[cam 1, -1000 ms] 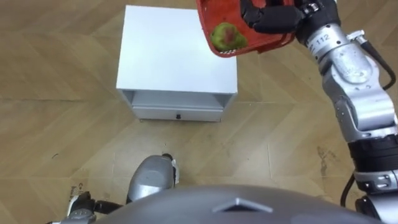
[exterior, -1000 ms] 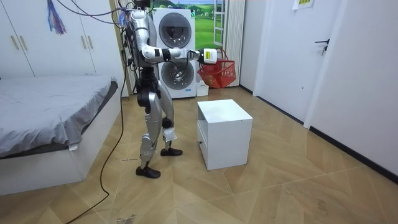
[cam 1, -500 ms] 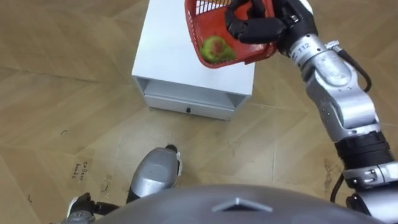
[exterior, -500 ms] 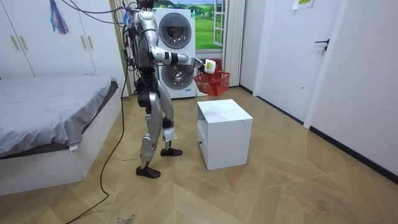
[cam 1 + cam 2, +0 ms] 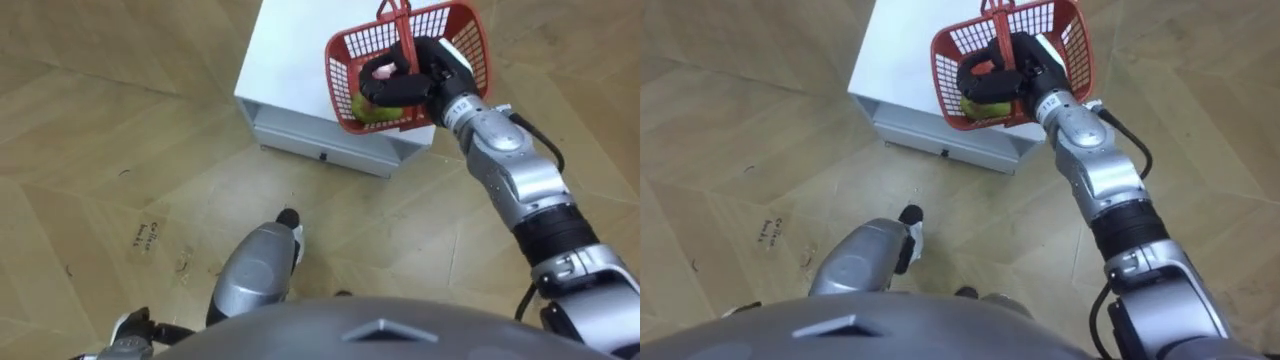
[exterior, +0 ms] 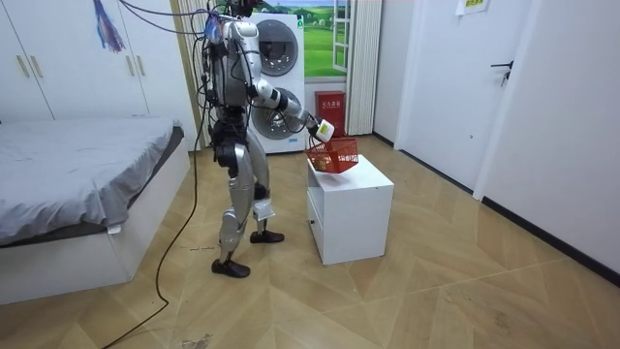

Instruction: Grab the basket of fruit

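The red plastic fruit basket (image 5: 462, 32) hangs at the front right corner of the white cabinet (image 5: 290, 60), level with its top in the room view; whether it touches I cannot tell. My right hand (image 5: 415, 80) is shut on the basket's handle, fingers curled over it. A green fruit (image 5: 372, 108) lies inside, partly behind the fingers. In the right eye view the basket (image 5: 1065, 30), hand (image 5: 1015, 65) and fruit (image 5: 975, 103) stand the same. A bit of my left hand (image 5: 128, 330) shows at the lower left edge.
I stand on wooden floor just before the cabinet (image 6: 351, 208), whose front holds a drawer (image 5: 320, 152). A bed (image 6: 77, 174) lies behind me at the room view's left. A washing machine (image 6: 276, 78) stands at the back wall.
My right arm has brought the basket down from between chest and waist height to the cabinet's top, swinging it upright. The eye views have shifted as my head moved.
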You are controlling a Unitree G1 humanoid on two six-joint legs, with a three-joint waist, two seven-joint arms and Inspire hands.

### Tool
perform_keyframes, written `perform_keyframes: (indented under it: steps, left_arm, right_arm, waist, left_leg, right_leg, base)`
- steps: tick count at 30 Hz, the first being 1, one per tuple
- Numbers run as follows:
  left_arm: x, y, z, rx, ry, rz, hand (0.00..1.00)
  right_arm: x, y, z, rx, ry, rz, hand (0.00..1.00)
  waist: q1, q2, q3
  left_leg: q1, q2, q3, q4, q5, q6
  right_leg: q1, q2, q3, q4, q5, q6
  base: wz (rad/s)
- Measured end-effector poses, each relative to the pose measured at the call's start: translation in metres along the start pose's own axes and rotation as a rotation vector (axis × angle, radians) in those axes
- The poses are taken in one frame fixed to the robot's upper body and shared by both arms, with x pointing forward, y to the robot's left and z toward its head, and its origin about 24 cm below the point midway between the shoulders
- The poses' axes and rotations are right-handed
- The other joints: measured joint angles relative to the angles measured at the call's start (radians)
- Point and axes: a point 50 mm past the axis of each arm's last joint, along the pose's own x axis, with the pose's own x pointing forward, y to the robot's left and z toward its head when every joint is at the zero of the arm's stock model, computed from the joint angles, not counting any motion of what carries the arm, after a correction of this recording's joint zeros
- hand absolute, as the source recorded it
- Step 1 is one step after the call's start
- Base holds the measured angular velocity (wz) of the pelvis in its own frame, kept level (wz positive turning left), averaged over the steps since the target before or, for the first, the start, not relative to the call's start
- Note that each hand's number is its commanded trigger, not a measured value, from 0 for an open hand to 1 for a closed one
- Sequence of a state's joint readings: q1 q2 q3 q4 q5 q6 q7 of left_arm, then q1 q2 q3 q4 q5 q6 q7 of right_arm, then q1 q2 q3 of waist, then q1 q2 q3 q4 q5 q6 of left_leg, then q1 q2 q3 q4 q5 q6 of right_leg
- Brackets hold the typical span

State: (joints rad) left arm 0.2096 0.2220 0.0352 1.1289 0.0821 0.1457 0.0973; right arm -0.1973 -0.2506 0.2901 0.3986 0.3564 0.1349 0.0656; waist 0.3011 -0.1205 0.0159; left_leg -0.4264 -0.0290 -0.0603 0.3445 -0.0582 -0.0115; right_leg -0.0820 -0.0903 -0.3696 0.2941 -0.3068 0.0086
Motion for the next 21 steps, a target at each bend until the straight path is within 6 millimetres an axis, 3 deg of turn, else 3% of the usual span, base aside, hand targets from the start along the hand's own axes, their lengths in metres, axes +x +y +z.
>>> perform_keyframes:
  steps: [4,7,8,11,12,13,14,15,16,18,21]
  left_arm:
    - [0.000,-0.001,0.000,0.018,-0.004,-0.024,0.00]
    - [0.000,-0.001,-0.001,0.028,-0.003,-0.044,0.00]
    - [0.000,-0.003,-0.003,0.031,0.004,-0.048,0.00]
    - [0.000,-0.002,-0.009,0.029,0.019,-0.049,0.00]
    - [0.000,-0.001,-0.011,0.029,0.024,-0.048,0.00]
    - [0.001,0.000,-0.010,0.029,0.021,-0.044,0.00]
    - [0.001,0.002,-0.007,0.020,0.007,-0.038,0.00]
    - [0.001,0.004,-0.004,0.021,-0.005,-0.031,0.00]
    - [0.001,0.009,0.002,0.019,-0.032,-0.012,0.00]
    - [0.002,0.013,0.018,0.008,-0.080,0.005,0.00]
    - [0.002,0.012,0.028,0.025,-0.122,0.015,0.00]
  right_arm:
    - [0.000,-0.001,0.000,0.017,-0.001,0.000,1.00]
    - [-0.001,-0.003,-0.004,0.037,0.012,-0.004,1.00]
    - [-0.001,-0.004,-0.007,0.038,0.025,-0.008,1.00]
    - [-0.003,-0.005,-0.018,0.040,0.064,-0.009,1.00]
    - [-0.003,-0.004,-0.019,0.040,0.069,-0.005,1.00]
    - [-0.003,-0.004,-0.020,0.040,0.071,-0.001,1.00]
    - [-0.004,-0.005,-0.022,0.042,0.077,-0.004,1.00]
    - [-0.004,-0.005,-0.024,0.044,0.082,-0.006,1.00]
    - [-0.004,-0.006,-0.024,0.046,0.082,-0.008,1.00]
    - [-0.004,-0.010,-0.022,0.056,0.072,-0.024,1.00]
    - [-0.005,-0.011,-0.022,0.055,0.074,-0.032,1.00]
  waist:
    - [0.001,-0.002,0.0018]
    - [-0.014,-0.001,0.0023]
    - [-0.016,0.002,0.0051]
    - [-0.018,0.009,0.0092]
    - [-0.020,0.015,0.0131]
    - [-0.023,0.020,0.0157]
    - [-0.032,0.036,0.0193]
    - [-0.041,0.048,0.0209]
    - [-0.052,0.043,0.0096]
    - [-0.064,0.057,0.0122]
    - [-0.078,0.075,0.0089]
  left_leg:
    - [-0.020,-0.005,0.005,0.011,-0.009,0.013]
    - [-0.032,-0.020,0.011,0.054,-0.044,0.029]
    - [-0.024,-0.021,0.021,0.070,-0.067,0.040]
    - [0.012,-0.035,0.052,0.104,-0.110,0.068]
    - [0.026,-0.041,0.066,0.131,-0.137,0.083]
    - [0.047,-0.044,0.084,0.146,-0.159,0.097]
    - [0.067,-0.043,0.076,0.157,-0.176,0.111]
    - [0.072,-0.044,0.067,0.158,-0.181,0.115]
    - [0.074,-0.047,0.056,0.152,-0.182,0.121]
    - [0.077,-0.044,0.052,0.152,-0.183,0.132]
    - [0.113,-0.049,0.037,0.129,-0.187,0.140]
  right_leg:
    - [-0.007,-0.015,-0.005,0.001,-0.003,0.006]
    - [-0.004,-0.029,-0.001,0.024,-0.014,0.025]
    - [-0.011,-0.048,0.002,0.075,-0.024,0.042]
    - [-0.071,-0.107,0.014,0.298,-0.025,0.051]
    - [-0.112,-0.144,0.025,0.424,-0.003,0.059]
    - [-0.157,-0.170,0.060,0.529,0.045,0.051]
    - [-0.192,-0.172,0.090,0.600,0.108,0.035]
    - [-0.208,-0.168,0.103,0.621,0.115,0.030]
    - [-0.249,-0.152,0.127,0.625,0.089,0.047]
    - [-0.309,-0.124,0.145,0.572,0.053,0.056]
    - [-0.314,-0.069,0.143,0.309,0.055,0.053]
  base:
    - [0.00]
    - [0.03]
    - [-0.11]
    - [-0.23]
    - [-0.31]
    - [-0.34]
    - [-0.24]
    - [-0.04]
    - [0.07]
    - [0.12]
    - [0.19]
